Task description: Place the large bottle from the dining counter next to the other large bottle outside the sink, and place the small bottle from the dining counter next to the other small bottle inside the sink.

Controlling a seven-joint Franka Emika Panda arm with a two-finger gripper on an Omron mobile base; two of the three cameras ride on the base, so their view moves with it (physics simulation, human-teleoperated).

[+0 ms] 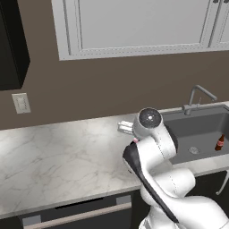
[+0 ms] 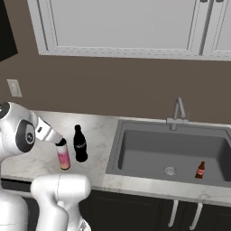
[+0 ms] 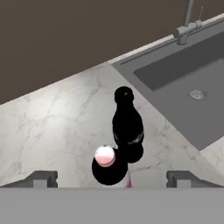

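Evidently the first half is done: the large bottle stands beside its black partner.
Nearest, at the lower left of the right base view, the gripper [image 2: 60,142] is spread wide just above the cap of the large bottle from the dining counter [image 2: 63,158]; in the hand view its fingertips [image 3: 41,178] stand far apart on either side of the cap, grasping nothing. The pink-yellow bottle rests upright on the tabletop [image 2: 97,131], just beside the other large bottle [image 2: 80,144], outside the sink [image 2: 135,149], so that placement looks complete. Farther right, one small bottle [image 2: 200,170] stands in the basin near the drain, with nothing beside it. By my reading, what is left is to fetch the small bottle from the dining counter and set it next to that one.
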